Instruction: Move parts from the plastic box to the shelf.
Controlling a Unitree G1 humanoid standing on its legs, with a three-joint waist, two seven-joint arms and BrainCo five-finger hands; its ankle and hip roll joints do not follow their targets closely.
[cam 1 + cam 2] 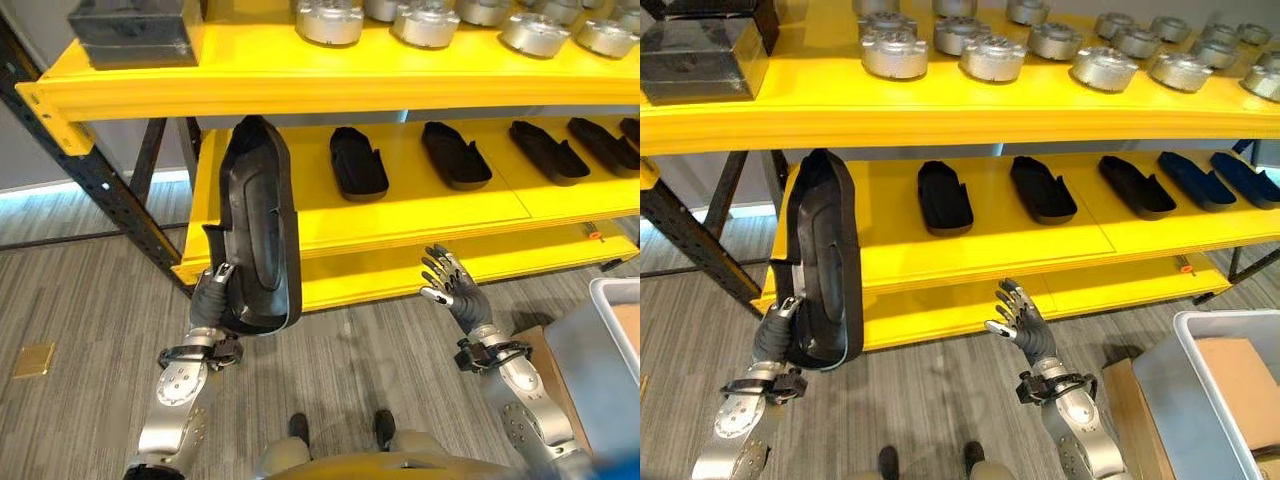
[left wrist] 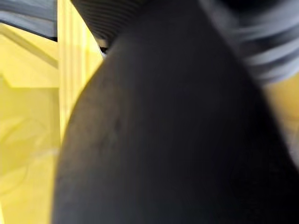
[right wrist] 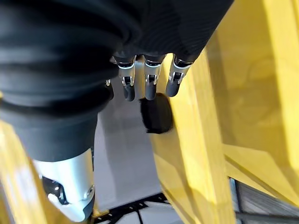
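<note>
No text, label or number is legible.

Yellow shelf (image 1: 940,110) standing on grey wood-look floor (image 1: 940,390), carrying goods on two levels. Upper level holding rows of round silver metal parts (image 1: 990,58) and a dark box (image 1: 700,55) at its left end. Lower level bearing long black parts (image 1: 945,197) lying side by side, spaced apart, running toward the right end.
</note>
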